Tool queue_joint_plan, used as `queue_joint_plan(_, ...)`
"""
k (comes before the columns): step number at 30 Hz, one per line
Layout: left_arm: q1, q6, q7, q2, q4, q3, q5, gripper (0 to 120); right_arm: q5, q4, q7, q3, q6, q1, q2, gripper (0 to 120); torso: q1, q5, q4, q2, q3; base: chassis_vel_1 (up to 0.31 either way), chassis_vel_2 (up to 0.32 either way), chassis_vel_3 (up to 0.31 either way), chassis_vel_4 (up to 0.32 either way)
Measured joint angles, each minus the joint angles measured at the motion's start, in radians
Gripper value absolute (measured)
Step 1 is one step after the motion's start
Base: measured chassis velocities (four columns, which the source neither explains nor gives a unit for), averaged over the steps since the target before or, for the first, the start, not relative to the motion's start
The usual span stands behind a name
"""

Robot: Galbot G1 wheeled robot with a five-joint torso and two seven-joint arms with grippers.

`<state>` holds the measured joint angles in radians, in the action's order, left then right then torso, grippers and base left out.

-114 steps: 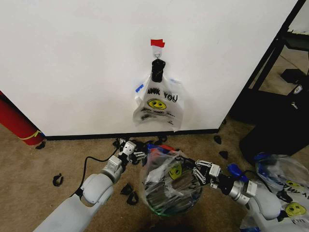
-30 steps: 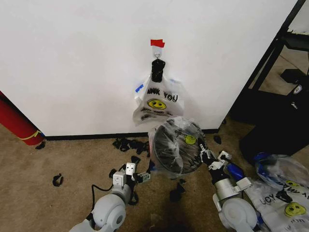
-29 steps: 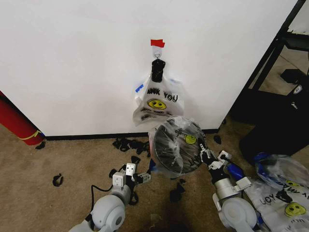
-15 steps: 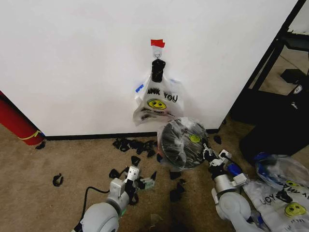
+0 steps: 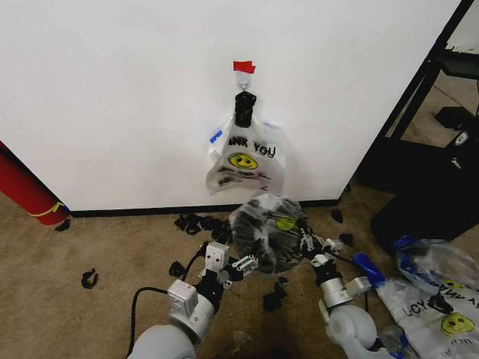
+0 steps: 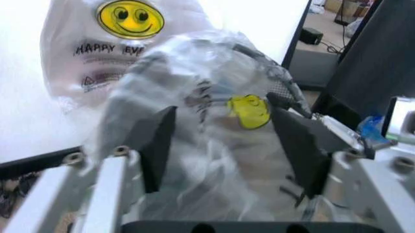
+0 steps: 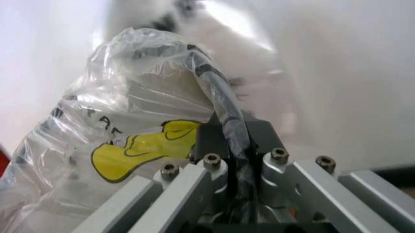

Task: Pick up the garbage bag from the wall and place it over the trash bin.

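I see the wall (image 5: pixel 112 97) ahead; a bunch of printed bags (image 5: pixel 245 161) hangs on it; just below that bunch the trash bin (image 5: pixel 271 238) is tipped on its side off the carpet, the garbage bag (image 5: pixel 258 224) wrapped over it; my right gripper (image 5: pixel 305 241) is clamped on bin rim and bag; my left gripper (image 5: pixel 241 263), fingers apart, straddles the wrapped bin.

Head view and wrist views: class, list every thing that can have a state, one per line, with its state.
Thin see-through plastic garbage bag: pulled over the bin.
Round black wire-mesh trash bin: tipped over, bagged.
Right end effector: shut on the bin's rim through the bag.
Left end effector: open, straddling the bagged bin.
Bunch of printed plastic bags: hanging, clipped together.
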<state>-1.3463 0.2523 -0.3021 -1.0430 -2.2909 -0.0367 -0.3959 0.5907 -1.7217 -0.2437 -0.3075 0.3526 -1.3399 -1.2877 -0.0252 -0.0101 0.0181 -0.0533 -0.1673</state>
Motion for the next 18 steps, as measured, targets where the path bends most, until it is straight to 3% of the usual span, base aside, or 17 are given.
queue_joint_plan(14,0.097,0.229,-0.179,-0.042,0.071,-0.034,0.007,4,-0.120,0.037,-0.066,0.059,0.087,0.026,-0.029,1,0.000,0.0000,0.0000,0.000,0.000,0.000,0.000,0.000,0.000)
queue_joint_plan(17,0.107,0.246,-0.189,-0.044,0.077,-0.037,0.006,0,-0.125,0.035,-0.069,0.059,0.088,0.025,-0.025,1,0.000,0.0000,0.0000,0.000,0.000,0.000,0.000,0.000,0.000)
queue_joint_plan(18,0.142,0.296,-0.221,-0.053,0.093,-0.055,0.002,0,-0.135,0.024,-0.078,0.061,0.092,0.023,-0.011,1,0.000,0.0000,0.0000,0.000,0.000,0.000,0.000,0.000,0.000)
